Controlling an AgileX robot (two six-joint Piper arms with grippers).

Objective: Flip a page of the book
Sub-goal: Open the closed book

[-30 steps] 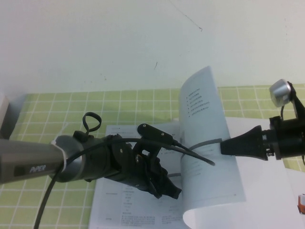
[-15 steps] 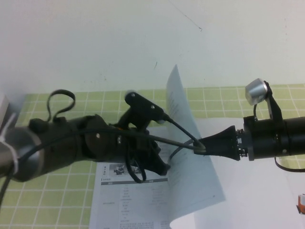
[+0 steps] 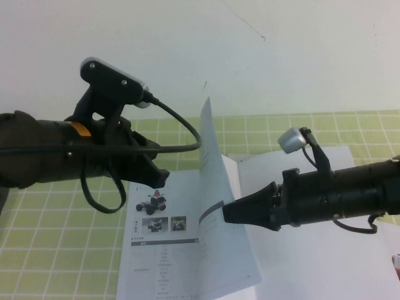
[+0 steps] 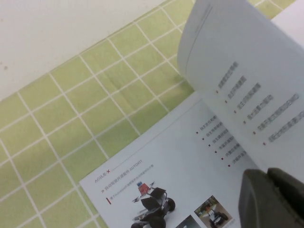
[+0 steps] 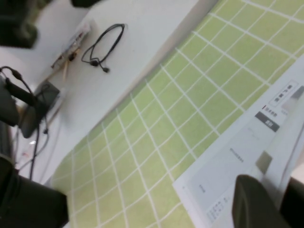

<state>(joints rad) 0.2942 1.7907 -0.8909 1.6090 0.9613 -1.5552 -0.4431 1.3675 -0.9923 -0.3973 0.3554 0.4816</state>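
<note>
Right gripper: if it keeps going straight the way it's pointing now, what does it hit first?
Probably the lifted page. The right gripper points toward the robot's left with its tip already at that upright sheet, seemingly pinching its edge. Beyond it lies the open book; the left gripper hovers higher. Depth is uncertain.

A page (image 3: pixel 215 187) stands nearly upright above the open book (image 3: pixel 164 250), pinched at its edge by the right gripper (image 3: pixel 226 211). The left gripper (image 3: pixel 159 178) hovers over the book's far left corner, above the green-gridded surface (image 3: pixel 50 250).
</note>
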